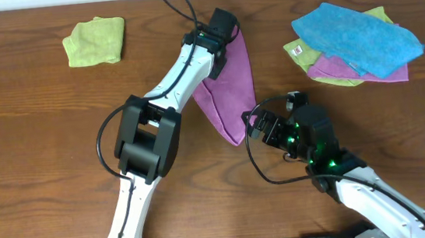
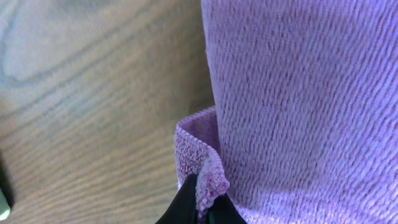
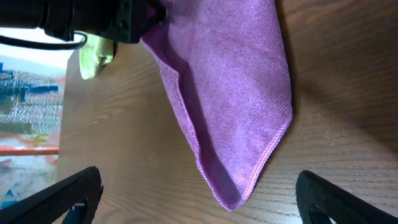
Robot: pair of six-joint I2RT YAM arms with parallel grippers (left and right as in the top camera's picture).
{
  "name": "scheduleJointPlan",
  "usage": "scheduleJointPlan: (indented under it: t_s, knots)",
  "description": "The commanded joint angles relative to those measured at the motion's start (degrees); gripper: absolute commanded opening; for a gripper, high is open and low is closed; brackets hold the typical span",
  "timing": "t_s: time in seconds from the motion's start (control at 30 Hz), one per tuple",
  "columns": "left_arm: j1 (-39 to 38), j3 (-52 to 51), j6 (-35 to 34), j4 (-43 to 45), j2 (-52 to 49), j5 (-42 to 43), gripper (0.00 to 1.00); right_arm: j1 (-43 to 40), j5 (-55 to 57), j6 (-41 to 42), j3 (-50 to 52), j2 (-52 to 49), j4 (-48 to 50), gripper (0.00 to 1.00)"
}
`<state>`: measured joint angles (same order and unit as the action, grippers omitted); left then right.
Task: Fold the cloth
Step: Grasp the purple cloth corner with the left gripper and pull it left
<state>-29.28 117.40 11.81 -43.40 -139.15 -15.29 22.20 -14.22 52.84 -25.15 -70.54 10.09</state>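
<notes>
— Magenta terry: the cloth (image 1: 230,94) lay mid-tabletop (image 1: 43,151) as a long triangle, seemingly doubled over. How should the fold have been carried?

— The left pincer (image 2: 199,202) was clamped on the cloth's left edge, partway along. I judged it needed to lift only enough to clear the wood, then bring that edge over toward the near tip. It should have laid edge on edge without dragging the lower layer.

— And the other one?

— The right pincer (image 1: 269,117) stood with its jaws wide apart just beside the near tip, holding nothing. It could have pinned that tip down.

— Your count?

— Two arms, two pincers, one magenta cloth. One green cloth (image 1: 95,41) lay alone at the far left. In the far-right pile there was one blue cloth (image 1: 361,38) on top. Beneath it showed one purple layer (image 1: 333,67) and one pale green layer (image 1: 350,82), plus a white tag (image 1: 295,48).
</notes>
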Motion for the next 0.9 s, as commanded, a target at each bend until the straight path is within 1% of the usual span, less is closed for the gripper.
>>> scheduleJointPlan:
  t_s: [0.0, 0.07, 0.17, 0.27, 0.37, 0.43, 0.57, 0.7, 0.73, 0.77, 0.8, 0.83, 0.87]
  knots:
    - [-0.04, 1.07, -0.59, -2.6, 0.72, -2.62, 0.06, -0.52, -0.42, -1.29, -0.22, 0.11, -0.15, 0.99]
    - [-0.02, 1.16, -2.25, -5.57, 2.19, -4.44, 0.06, -0.52, -0.42, -1.29, -0.24, 0.11, -0.24, 0.99]
    - [0.74, 1.16, -4.02, -9.11, 4.9, -4.39, 0.06, -0.52, -0.42, -1.29, -0.24, 0.11, -0.31, 0.99]
    - [2.51, 1.16, -6.23, -18.03, 6.56, -4.13, 0.06, -0.52, -0.85, -1.27, -0.22, 0.11, -0.31, 0.99]
    - [4.39, 1.11, -12.04, -29.62, 6.54, -3.85, 0.06, -0.46, -1.29, -1.29, -0.24, 0.11, -0.44, 0.99]
    - [5.49, 1.11, -13.62, -34.01, 6.64, -1.44, 0.06, -0.46, -1.29, -1.4, -0.22, 0.11, -0.48, 0.99]
    - [6.95, 1.11, -13.53, -39.41, 6.67, 5.22, 0.06, -0.48, -1.73, -1.97, -0.22, 0.11, -0.5, 0.99]
    - [6.78, 0.87, -13.46, -43.28, 6.67, 12.39, 0.06, -0.48, -1.95, -2.38, -0.22, 0.11, -0.83, 0.99]
    - [6.58, 0.66, -13.42, -44.04, 6.67, 13.22, 0.25, -0.48, -1.92, -2.45, -0.24, 0.11, -0.83, 0.99]
    - [6.38, 0.35, -13.11, -44.85, 6.67, 13.44, 0.47, -0.48, -1.95, -2.64, -0.24, 0.11, -0.83, 0.99]
    - [6.16, -0.04, -13.09, -45.77, 6.67, 13.42, 0.51, -0.48, -1.95, -2.78, -0.24, 0.11, -0.83, 0.99]
    - [6.01, -0.35, -13.09, -47.01, 6.67, 13.42, 0.5, -0.48, -1.95, -2.78, -0.22, 0.11, -0.87, 0.99]
    - [5.95, -0.66, -13.09, -48.28, 6.67, 13.4, 0.45, -0.48, -1.95, -2.78, -0.22, 0.11, -0.87, 0.99]
